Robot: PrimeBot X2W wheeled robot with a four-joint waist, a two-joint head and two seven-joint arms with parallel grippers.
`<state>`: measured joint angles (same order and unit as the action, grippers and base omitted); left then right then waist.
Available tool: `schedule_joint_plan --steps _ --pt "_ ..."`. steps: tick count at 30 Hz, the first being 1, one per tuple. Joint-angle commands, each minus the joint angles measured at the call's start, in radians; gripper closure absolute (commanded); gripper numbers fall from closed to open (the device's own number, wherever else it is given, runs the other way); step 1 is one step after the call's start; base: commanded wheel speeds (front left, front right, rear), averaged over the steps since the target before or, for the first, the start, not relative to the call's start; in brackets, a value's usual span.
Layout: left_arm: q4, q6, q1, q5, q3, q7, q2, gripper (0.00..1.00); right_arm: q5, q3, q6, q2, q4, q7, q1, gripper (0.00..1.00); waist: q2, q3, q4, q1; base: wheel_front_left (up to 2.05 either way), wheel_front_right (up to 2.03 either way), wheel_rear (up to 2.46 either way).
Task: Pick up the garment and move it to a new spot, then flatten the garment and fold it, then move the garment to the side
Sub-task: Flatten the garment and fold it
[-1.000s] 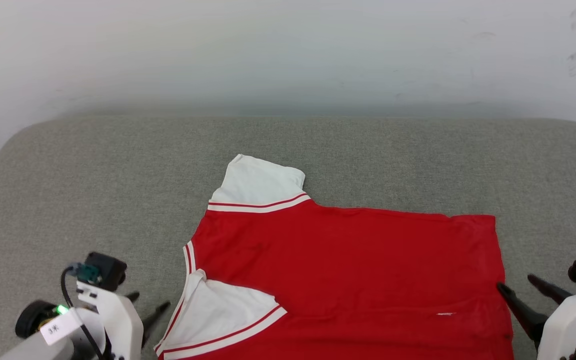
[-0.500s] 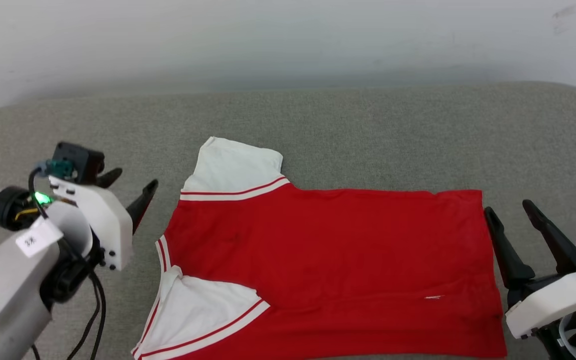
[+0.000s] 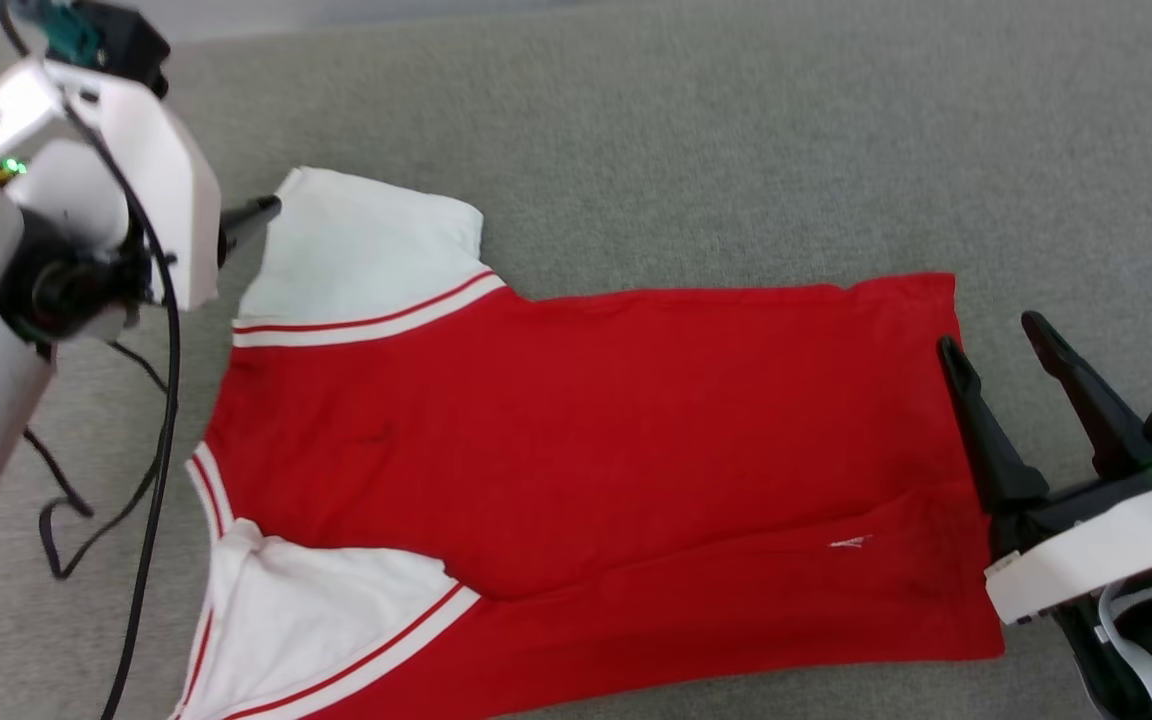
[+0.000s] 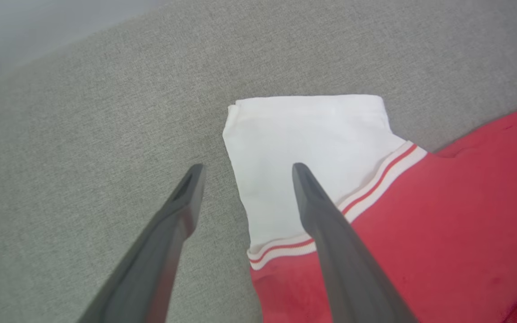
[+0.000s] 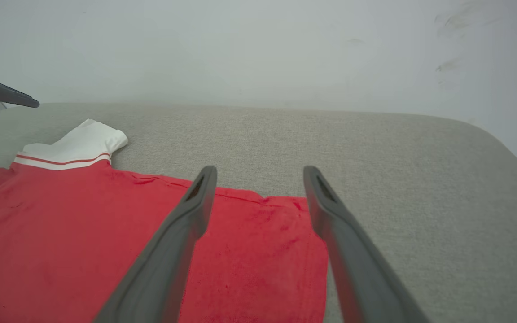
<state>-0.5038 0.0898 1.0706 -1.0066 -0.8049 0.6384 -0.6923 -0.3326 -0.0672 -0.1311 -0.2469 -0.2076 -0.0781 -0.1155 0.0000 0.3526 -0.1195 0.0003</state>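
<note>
The garment (image 3: 576, 450) lies spread flat on a grey fabric surface (image 3: 696, 150), its collar end toward the robot's left and its hem toward the right. Its 2 white sleeves sit at the left end: the far sleeve (image 3: 366, 250) points away from the robot and the near sleeve (image 3: 316, 610) lies at the lower edge of the head view. A small white mark (image 3: 848, 543) shows near the hem, with a soft crease running past it.

The left gripper (image 4: 247, 168) stands wide apart and empty at the far sleeve's outer edge, 1 finger over the white cloth and 1 over the grey surface; it is held above the cloth, not touching it. The right gripper (image 3: 988, 333) is also wide and holds nothing, straddling the hem's far corner. A black cable (image 3: 151, 420) hangs from the left arm.
</note>
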Motion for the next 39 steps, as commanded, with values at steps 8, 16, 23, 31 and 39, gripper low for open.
schedule_joint_plan --steps 8,16,23,31,39 --pt "-0.103 0.007 0.159 0.039 -0.047 0.139 0.035 0.0 0.004 -0.024 0.001 -0.007 -0.027 0.006 -0.065 0.0 0.0 0.147 -0.057 -0.0003 0.0 0.0 0.0" --pt "-0.209 0.026 0.14 0.044 -0.101 0.197 0.053 0.0 -0.004 -0.032 0.001 -0.01 -0.006 0.019 -0.083 0.0 0.0 0.172 -0.079 -0.0003 0.0 0.0 0.0" --pt "-0.189 0.038 0.107 0.048 -0.152 0.162 0.031 1.0 -0.015 -0.003 0.001 -0.024 0.005 0.012 -0.102 0.0 0.0 0.137 -0.065 -0.0003 0.0 0.0 0.0" --pt "-0.113 0.04 0.155 0.044 -0.156 0.007 0.045 1.0 -0.026 0.051 0.001 -0.088 -0.002 -0.043 -0.165 0.0 0.0 0.08 -0.031 -0.0003 0.0 0.0 0.0" --pt "0.009 0.04 0.126 0.04 -0.228 -0.098 0.023 1.0 -0.119 -0.013 0.001 -0.305 0.037 -0.315 -0.283 0.0 0.0 0.027 0.018 -0.0003 0.0 0.0 0.0"
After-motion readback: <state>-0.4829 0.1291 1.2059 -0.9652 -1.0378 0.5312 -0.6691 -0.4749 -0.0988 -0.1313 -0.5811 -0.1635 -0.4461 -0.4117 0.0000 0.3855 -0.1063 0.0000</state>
